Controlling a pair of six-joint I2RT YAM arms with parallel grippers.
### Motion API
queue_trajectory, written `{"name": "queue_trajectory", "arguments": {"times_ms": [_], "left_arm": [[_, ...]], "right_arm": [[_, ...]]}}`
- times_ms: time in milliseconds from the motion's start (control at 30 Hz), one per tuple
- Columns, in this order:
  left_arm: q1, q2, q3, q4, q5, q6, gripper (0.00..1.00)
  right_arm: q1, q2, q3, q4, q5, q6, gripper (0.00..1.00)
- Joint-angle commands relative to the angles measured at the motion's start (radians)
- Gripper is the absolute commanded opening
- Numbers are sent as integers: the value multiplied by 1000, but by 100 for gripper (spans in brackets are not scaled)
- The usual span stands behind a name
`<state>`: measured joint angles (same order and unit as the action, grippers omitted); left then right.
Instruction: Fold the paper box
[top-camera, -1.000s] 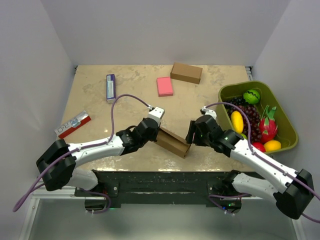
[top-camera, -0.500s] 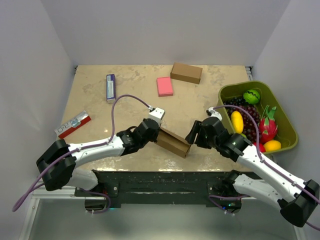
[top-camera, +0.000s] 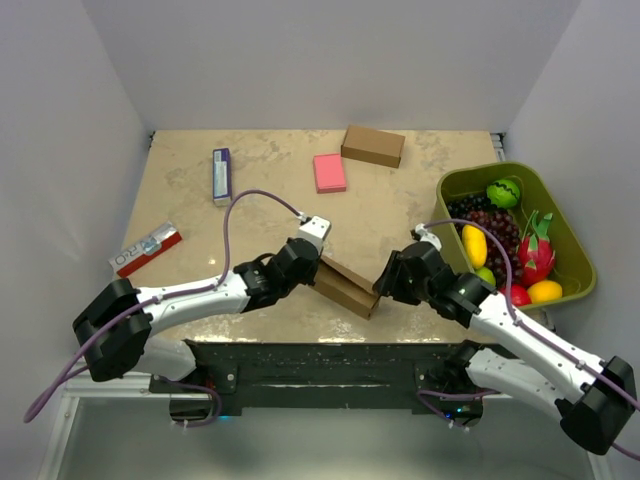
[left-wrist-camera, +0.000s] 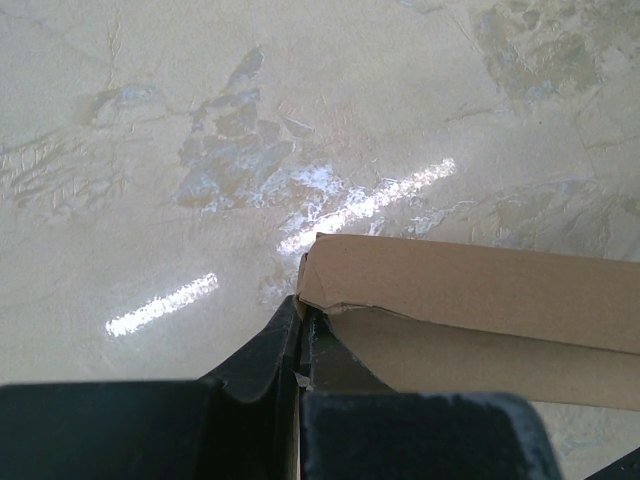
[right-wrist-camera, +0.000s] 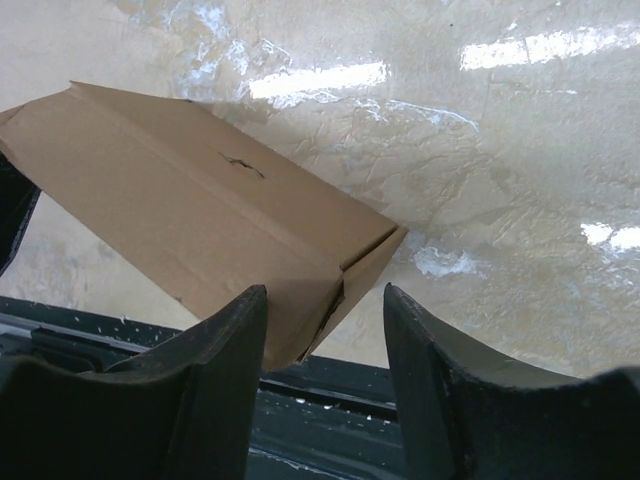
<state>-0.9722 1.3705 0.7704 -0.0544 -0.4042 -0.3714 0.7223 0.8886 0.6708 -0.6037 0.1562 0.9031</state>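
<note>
The paper box is a plain brown carton held up above the table near its front edge, between the two arms. My left gripper is shut on its left end; in the left wrist view the fingers pinch a thin cardboard flap at the corner of the box. My right gripper is open at the box's right end. In the right wrist view the box lies ahead, its right end corner between the spread fingers, not gripped.
A ready-made brown box and a pink block lie at the back. A blue packet and a red-white packet lie left. An olive bin with toy fruit stands right. The table's front edge is just below the box.
My right gripper has moved toward the front and slightly down, closing in on the box's right end. The left gripper and box have barely moved.
</note>
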Motion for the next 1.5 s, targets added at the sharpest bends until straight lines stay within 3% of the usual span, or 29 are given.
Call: {"name": "queue_trajectory", "arguments": {"times_ms": [0, 133, 300, 400, 700, 1467], "left_arm": [[-19, 29, -34, -140, 31, -6, 0], [-22, 36, -33, -140, 30, -8, 0], [-26, 44, -31, -137, 27, -9, 0], [-28, 45, -28, -137, 27, -8, 0], [-31, 50, -29, -134, 28, -12, 0], [-43, 42, -29, -140, 22, -14, 0]], "right_arm": [[0, -25, -45, 18, -35, 31, 50], [0, -69, -50, -13, -18, 43, 47], [0, -106, -10, -54, -12, 62, 59], [0, -114, -4, -48, -36, 77, 61], [2, -168, -8, -34, -73, 125, 60], [2, -112, -48, 31, -58, 108, 59]]}}
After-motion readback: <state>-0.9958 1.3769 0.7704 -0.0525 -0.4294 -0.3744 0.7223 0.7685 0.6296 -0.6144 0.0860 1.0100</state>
